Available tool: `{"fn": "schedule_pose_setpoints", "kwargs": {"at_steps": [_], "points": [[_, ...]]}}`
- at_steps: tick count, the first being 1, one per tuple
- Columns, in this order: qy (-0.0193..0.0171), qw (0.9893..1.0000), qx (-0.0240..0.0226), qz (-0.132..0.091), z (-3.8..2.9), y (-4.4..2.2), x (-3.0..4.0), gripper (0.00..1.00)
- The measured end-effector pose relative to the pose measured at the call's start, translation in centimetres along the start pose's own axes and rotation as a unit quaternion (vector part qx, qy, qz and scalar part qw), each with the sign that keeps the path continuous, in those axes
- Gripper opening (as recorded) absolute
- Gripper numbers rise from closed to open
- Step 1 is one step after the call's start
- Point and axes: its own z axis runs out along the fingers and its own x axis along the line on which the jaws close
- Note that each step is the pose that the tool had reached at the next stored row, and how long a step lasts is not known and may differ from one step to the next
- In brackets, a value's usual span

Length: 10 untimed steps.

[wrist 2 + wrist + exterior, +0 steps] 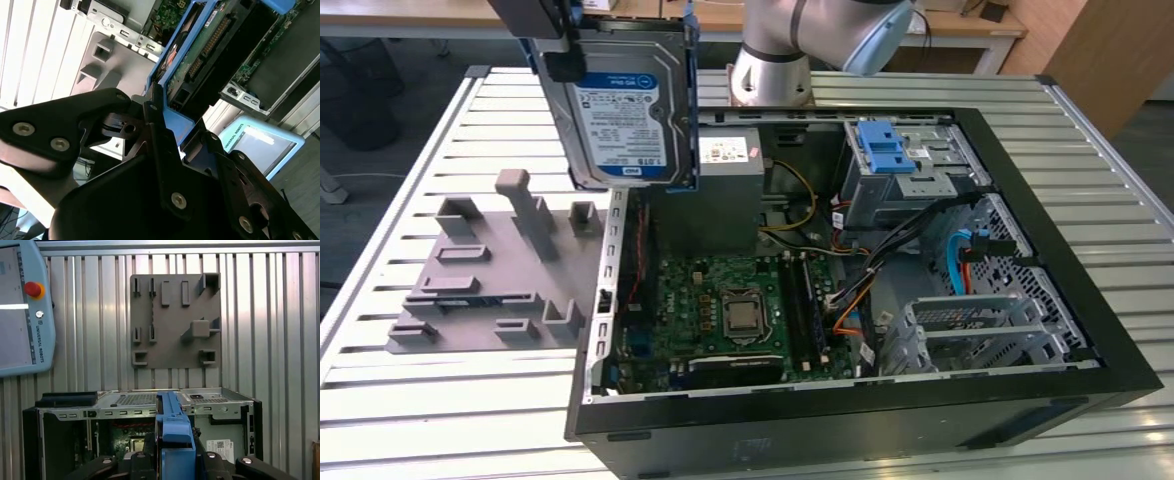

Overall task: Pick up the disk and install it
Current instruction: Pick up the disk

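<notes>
Jaws clamp disk (630,112), upright; clamped end hidden.

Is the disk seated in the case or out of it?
Out. The claw grips the disk by its blue carrier, upright, above the wall of the open computer case at the exterior view's left.

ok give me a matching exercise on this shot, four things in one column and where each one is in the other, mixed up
Things:
1. disk
2. grey fixture plate
3. cage with blue latch
4. motherboard

Places:
A. flat on the floor of the open case
B. on the slatted table, beside the case
C. lifted, clamped in the gripper
D. inside the case, far corner on the exterior view's right

Pairs: 1-C, 2-B, 3-D, 4-A
</notes>
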Motion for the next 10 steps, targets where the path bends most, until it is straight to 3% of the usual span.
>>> {"fn": "schedule_pose_setpoints", "kwargs": {"at_steps": [10], "points": [[0.0000, 1.0000, 0.0000, 0.000, 0.00, -1.49, 0.07, 0.37]]}}
